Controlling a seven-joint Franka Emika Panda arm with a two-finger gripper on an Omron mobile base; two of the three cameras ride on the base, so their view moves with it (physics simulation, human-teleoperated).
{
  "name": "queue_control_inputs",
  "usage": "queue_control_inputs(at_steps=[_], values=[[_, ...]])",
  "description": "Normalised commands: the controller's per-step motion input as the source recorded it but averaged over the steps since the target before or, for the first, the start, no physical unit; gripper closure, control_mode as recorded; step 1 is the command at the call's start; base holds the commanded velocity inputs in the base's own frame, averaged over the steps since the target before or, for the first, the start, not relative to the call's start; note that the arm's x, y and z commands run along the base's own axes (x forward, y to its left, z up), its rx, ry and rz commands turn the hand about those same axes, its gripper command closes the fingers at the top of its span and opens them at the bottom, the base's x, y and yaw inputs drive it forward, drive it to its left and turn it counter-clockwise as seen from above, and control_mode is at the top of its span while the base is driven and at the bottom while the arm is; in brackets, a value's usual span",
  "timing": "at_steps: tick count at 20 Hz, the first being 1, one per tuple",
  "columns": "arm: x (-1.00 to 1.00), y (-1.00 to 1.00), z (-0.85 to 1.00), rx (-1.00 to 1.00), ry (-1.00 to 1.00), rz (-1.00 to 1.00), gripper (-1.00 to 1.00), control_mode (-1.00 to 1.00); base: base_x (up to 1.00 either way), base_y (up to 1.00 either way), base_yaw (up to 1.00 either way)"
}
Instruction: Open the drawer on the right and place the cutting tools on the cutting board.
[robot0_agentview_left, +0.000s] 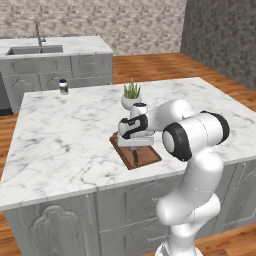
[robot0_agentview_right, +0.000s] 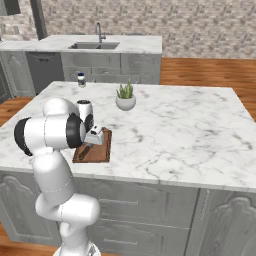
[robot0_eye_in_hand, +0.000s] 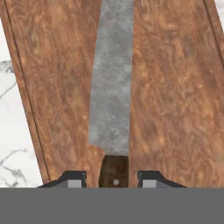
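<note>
Hiding knife (robot0_eye_in_hand: 111, 92) handle: pincer (robot0_eye_in_hand: 112, 179) on cutting board (robot0_eye_in_hand: 175, 87).

Marble island (robot0_agentview_left: 75, 135), wood floor (robot0_agentview_left: 150, 65), brick wall (robot0_agentview_right: 175, 25), sink counter (robot0_agentview_right: 125, 44).

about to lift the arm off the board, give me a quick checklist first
1. knife lying flat on the cutting board: ok
2. Blade fully inside the board's rim: ok, as far as the hand view reaches
3. gripper clear of the knife handle: ok, a gap shows beside each fingertip
4. Peeler on the board: none in view
5. Path upward free: ok, the potted plant stands apart behind the board
</note>
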Motion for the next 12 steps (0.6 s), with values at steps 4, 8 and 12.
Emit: queue_control_inputs(at_steps=[4,8,12], values=[[0.0,0.0,0.24,0.0,-0.06,-0.01,-1.0,-1.0,0.0,0.0,0.0],[-0.05,0.0,0.75,0.0,-0.18,-0.05,-1.0,-1.0,0.0,0.0,0.0],[-0.51,0.0,0.87,0.0,-0.23,-0.08,-1.0,-1.0,0.0,0.0,0.0]])
